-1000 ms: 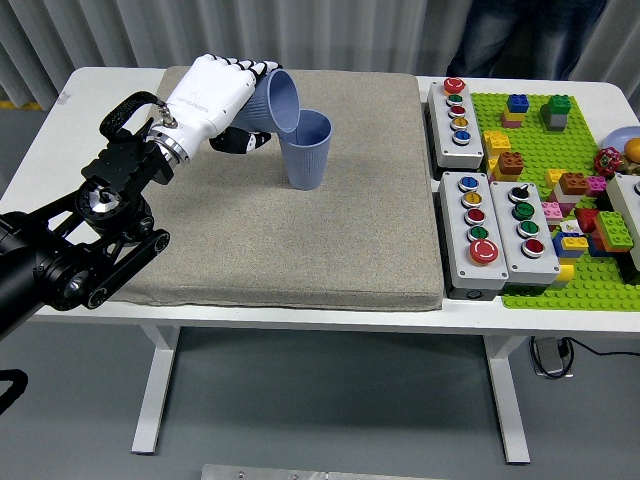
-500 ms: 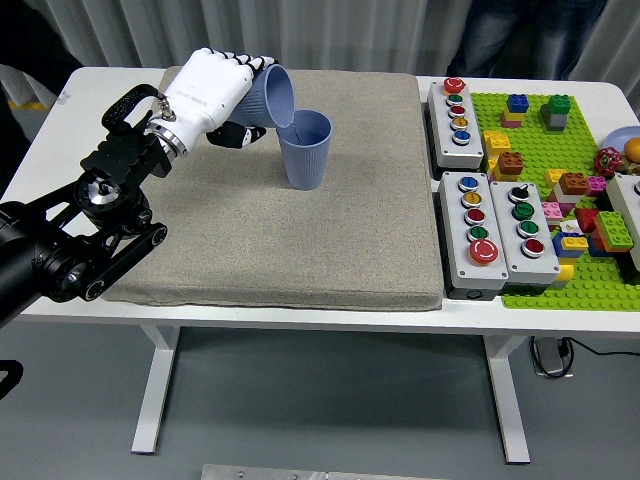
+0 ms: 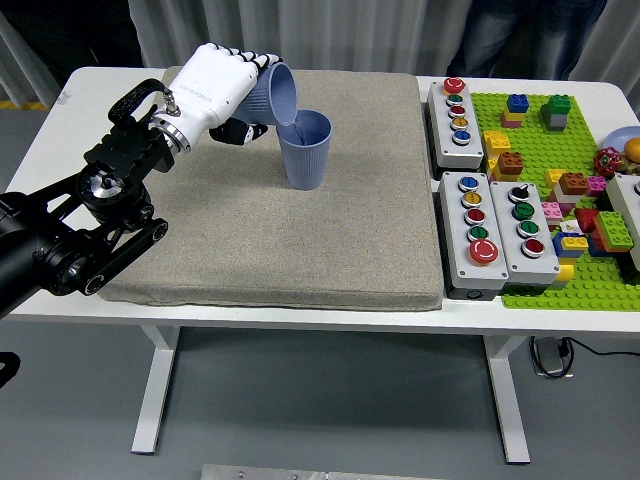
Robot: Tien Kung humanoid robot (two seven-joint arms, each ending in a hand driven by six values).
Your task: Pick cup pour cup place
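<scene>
- My left hand (image 3: 215, 88) was in the upper left of the frame, fingers wrapped around a blue ribbed cup (image 3: 273, 96), gripping it.
- Held cup was tipped on its side, mouth facing right, lip just over the rim of a second blue cup (image 3: 305, 150).
- Second cup stood upright on the grey mat (image 3: 300, 240), upper centre of the frame, just right of my hand.
- Couldn't tell if anything was coming out of the held cup; contents not visible.
- Step, as I judged it: pour phase, pick already done, place not yet done.
- Next move would call for rolling the wrist back so the held cup is upright, then lowering it to a bare part of the mat, clear of the standing cup, and opening the fingers.
- Risk: clipping the standing cup's rim while tilting back.
- Right hand not in view.
- Button boxes (image 3: 478, 215) and a green brick baseplate (image 3: 560, 150) sat at right, well apart from the cups.
- A person's legs (image 3: 520, 35) showed at the top right, hands not seen.
</scene>
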